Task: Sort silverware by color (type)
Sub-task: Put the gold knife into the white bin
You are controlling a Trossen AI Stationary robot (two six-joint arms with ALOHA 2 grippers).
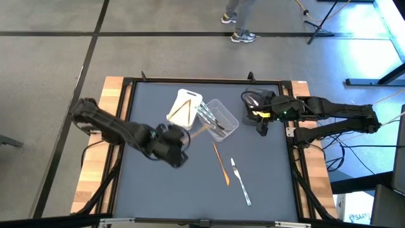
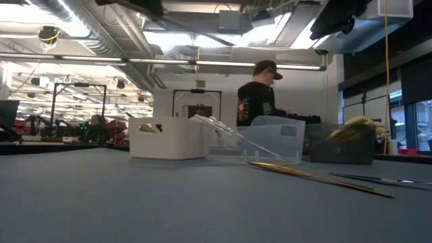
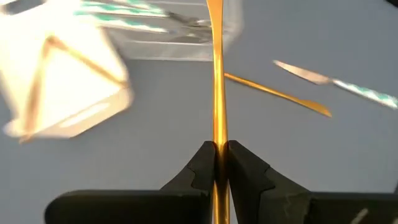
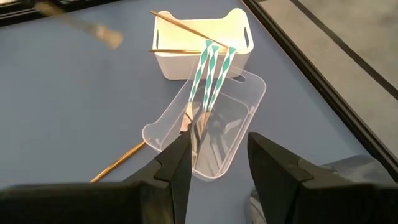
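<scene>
Left gripper clamps a gold utensil near the white tub; right gripper waits open; a gold piece and a silver knife remain beyond the tub.

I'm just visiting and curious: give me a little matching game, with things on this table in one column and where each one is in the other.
Things:
1. white tub
2. clear tub
3. left gripper
4. lone silver piece

Places:
A. lying on the bare table
B. holds striped-handled silver pieces
C. holds gold pieces
D. fingers clamped on a gold piece

Pairs: 1-C, 2-B, 3-D, 4-A
</scene>
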